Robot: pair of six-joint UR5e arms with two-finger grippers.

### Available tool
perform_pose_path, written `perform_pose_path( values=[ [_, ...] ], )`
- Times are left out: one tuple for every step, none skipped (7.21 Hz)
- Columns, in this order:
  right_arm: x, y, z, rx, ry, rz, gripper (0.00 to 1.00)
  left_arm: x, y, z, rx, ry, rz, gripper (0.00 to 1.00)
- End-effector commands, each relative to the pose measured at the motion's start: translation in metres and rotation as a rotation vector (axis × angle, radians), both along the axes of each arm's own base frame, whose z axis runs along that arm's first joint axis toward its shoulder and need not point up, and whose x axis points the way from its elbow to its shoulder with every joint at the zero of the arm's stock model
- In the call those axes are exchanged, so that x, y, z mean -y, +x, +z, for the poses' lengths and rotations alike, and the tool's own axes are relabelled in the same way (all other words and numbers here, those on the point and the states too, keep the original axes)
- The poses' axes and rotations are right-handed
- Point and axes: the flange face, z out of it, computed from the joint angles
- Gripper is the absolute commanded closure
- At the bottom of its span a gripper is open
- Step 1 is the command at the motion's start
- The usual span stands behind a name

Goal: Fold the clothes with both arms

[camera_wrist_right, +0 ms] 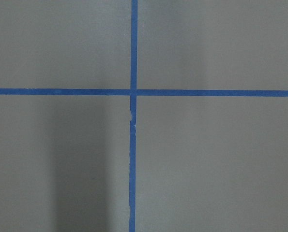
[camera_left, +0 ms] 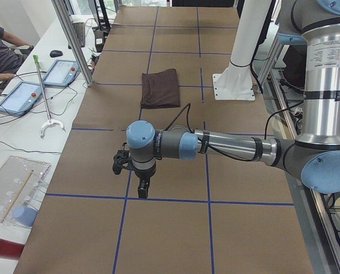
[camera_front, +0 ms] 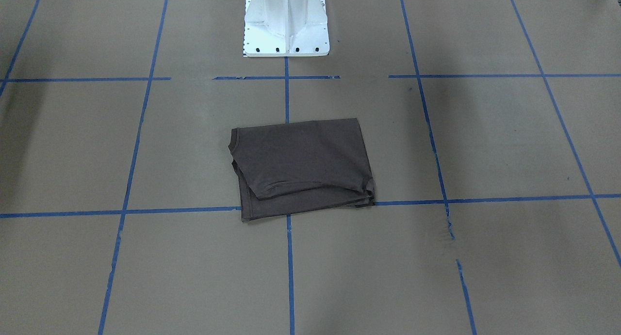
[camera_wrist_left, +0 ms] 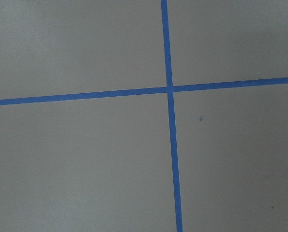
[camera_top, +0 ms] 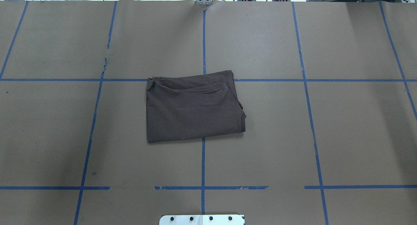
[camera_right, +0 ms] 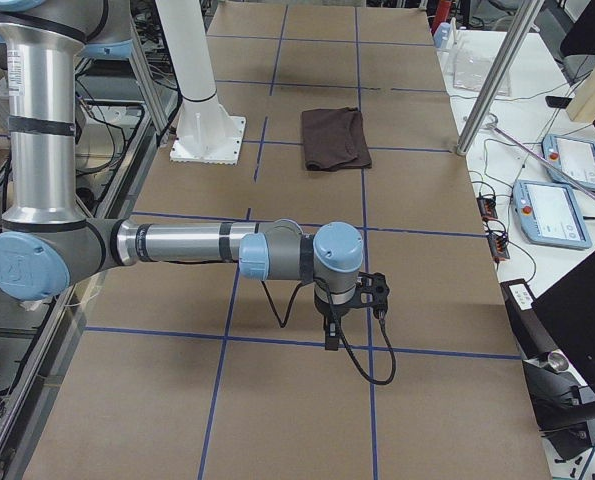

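1 folded T-shirt [camera_top: 192, 111] is laid on the tabletop [camera_top: 293, 137]. For the left end effector [camera_left: 142, 189] and right end effector [camera_right: 330, 336], spread cannot be told.

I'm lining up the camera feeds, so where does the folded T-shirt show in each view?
Exterior front-facing: T-shirt at centre, below the white pedestal.
Overhead exterior: T-shirt at centre, above the pedestal.
Exterior left: T-shirt upper middle, left of the pedestal.
Exterior right: T-shirt upper middle, right of the pedestal.
Left wrist-mounted: not in it.
Right wrist-mounted: not in it.
Shared landmark: the white pedestal.
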Motion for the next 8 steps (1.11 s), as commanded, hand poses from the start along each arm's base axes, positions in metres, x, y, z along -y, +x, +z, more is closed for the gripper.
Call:
perform_pose_path(
  values=[
    [0.0001, 0.0000, -0.0014, 0.000, 0.003, 0.000, 0.00, 0.0000, 0.0000, 0.0000, 0.000, 0.000, 0.000, 0.00],
    [0.0003, -0.0001, -0.0037, 0.001, 0.007, 0.000, 0.00, 0.0007, 0.0000, -0.0008, 0.000, 0.003, 0.001, 0.00],
    [0.0003, -0.0008, -0.0044, 0.010, 0.008, 0.000, 0.00, 0.0006, -0.0001, -0.0013, 0.001, 0.003, 0.001, 0.00],
    [0.0004, -0.0031, -0.0073, 0.042, 0.010, -0.002, 0.00, 0.0013, -0.0001, -0.0012, 0.002, 0.003, 0.001, 0.00],
    [0.0011, -0.0052, -0.0104, 0.073, 0.015, -0.004, 0.00, 0.0013, -0.0001, -0.0020, 0.001, 0.004, 0.001, 0.00],
    [-0.0005, -0.0059, -0.0067, 0.082, 0.009, -0.006, 0.00, 0.0014, -0.0001, -0.0021, 0.001, 0.006, 0.001, 0.00],
    [-0.0008, -0.0050, -0.0019, 0.069, 0.000, -0.004, 0.00, 0.0014, -0.0001, -0.0021, 0.001, 0.006, 0.001, 0.00],
    [0.0000, -0.0051, -0.0043, 0.072, 0.004, -0.004, 0.00, 0.0014, 0.0000, -0.0015, 0.000, 0.004, 0.001, 0.00]
  ],
)
